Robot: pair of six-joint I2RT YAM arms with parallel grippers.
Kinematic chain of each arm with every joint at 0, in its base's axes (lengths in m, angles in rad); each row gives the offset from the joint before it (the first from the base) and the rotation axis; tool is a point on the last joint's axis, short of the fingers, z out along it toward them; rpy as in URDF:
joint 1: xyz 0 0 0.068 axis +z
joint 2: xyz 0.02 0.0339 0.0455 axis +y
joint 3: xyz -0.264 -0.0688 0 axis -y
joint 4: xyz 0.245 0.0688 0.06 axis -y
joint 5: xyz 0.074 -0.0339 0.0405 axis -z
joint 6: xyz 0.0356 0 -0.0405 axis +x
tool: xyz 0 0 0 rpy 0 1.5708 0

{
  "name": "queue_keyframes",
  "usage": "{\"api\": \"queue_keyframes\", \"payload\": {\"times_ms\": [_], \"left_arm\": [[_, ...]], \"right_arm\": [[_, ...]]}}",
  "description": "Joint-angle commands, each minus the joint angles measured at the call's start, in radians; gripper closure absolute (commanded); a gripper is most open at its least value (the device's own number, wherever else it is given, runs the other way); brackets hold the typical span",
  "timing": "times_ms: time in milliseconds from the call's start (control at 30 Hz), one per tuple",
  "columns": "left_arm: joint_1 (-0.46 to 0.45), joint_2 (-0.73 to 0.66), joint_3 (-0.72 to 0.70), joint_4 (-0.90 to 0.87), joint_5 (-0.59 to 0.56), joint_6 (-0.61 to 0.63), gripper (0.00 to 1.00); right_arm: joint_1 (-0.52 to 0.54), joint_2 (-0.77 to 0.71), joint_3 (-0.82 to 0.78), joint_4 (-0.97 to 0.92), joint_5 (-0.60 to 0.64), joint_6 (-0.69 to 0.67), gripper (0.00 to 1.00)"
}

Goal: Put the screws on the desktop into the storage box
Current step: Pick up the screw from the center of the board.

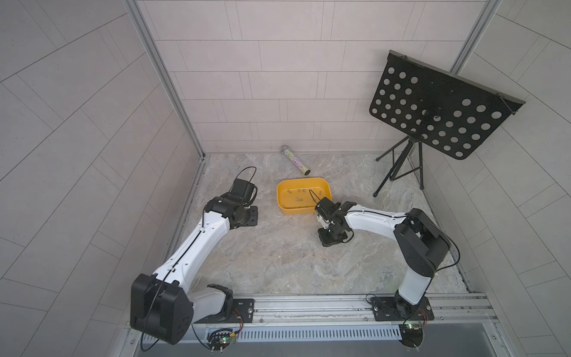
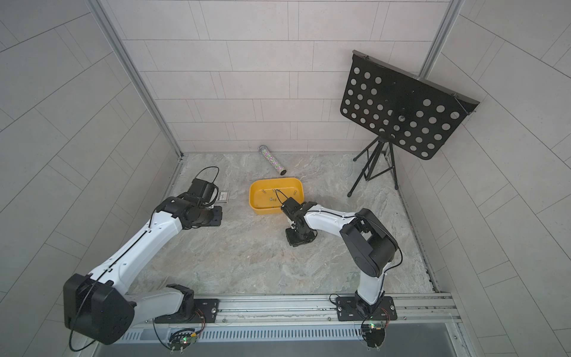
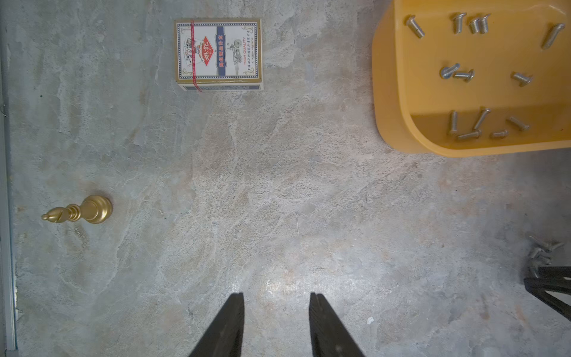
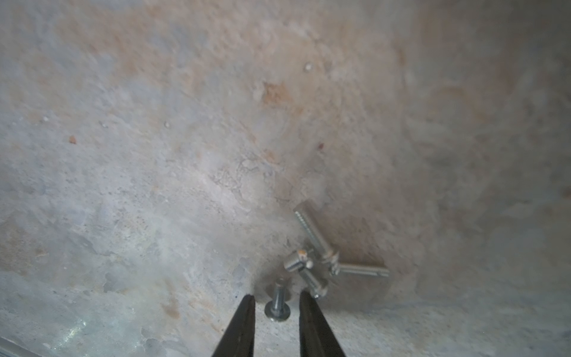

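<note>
- right gripper low over the desktop; fingers apart either side of one screw, not pinching it; a few more screws heaped just beyond
- left gripper spread, holding nothing, over bare desktop
- yellow box just past the right gripper; about a dozen screws lying inside
- card box and gold chess piece near the left gripper
- glitter tube and music stand at the back wall

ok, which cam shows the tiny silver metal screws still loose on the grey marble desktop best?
Right wrist view: the tiny silver metal screws sit close up, one between the right gripper's open fingers. The left wrist view catches them small and dim at its edge. In both top views the right arm hides them.
</note>
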Motion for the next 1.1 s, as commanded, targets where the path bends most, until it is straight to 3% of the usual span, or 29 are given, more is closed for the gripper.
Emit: {"api": "queue_keyframes", "payload": {"times_ms": [0,1067], "left_arm": [[0.008,-0.004,-0.014,-0.001,0.004,0.011,0.57],[0.008,-0.006,-0.014,-0.001,0.005,0.01,0.57]], "right_arm": [[0.01,0.036,-0.003,-0.012,0.009,0.001,0.72],[0.02,0.061,0.019,-0.028,0.082,0.015,0.83]]}}
